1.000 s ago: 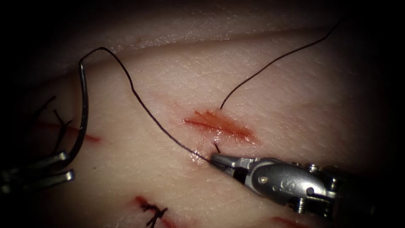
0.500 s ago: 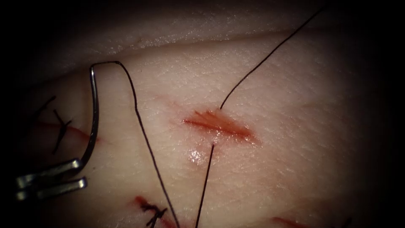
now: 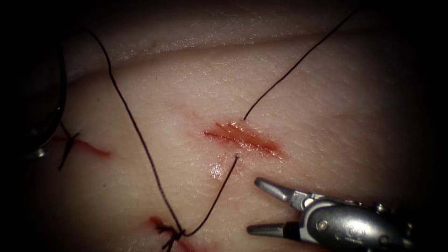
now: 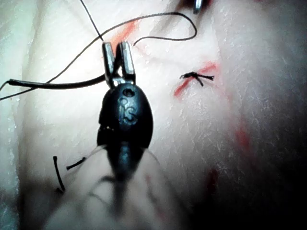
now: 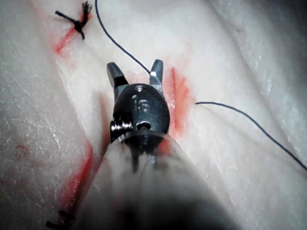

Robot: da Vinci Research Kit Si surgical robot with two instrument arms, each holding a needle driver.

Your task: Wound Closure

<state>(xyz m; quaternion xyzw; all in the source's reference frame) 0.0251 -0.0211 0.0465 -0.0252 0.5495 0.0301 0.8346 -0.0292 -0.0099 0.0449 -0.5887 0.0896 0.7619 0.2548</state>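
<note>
So we have the right pincer (image 3: 259, 205) low on the right side of the cut (image 3: 242, 139), its jaws spread wide and holding nothing. In the right wrist view the right pincer (image 5: 136, 73) shows the same gap, with the thread (image 5: 117, 45) running past between the tips but not pinched. We judge this open stance suits a tool that is free of the thread and near the spot where the strand leaves the tissue (image 3: 326, 107).

The left pincer (image 4: 117, 55) has its jaws pressed together on the needle (image 4: 57, 85), gripping it near one end of its curve. In the endoscope view the needle (image 3: 59, 100) sits far out at the left edge, well apart from the cut and clear of the tissue. We think holding it off there still leaves slack in the thread (image 3: 135, 128).

That thread enters the tissue just below the cut, and a second strand leaves from the cut's upper edge toward the upper right. An older knot (image 3: 170, 232) lies on another cut below, where the strand bends.
</note>
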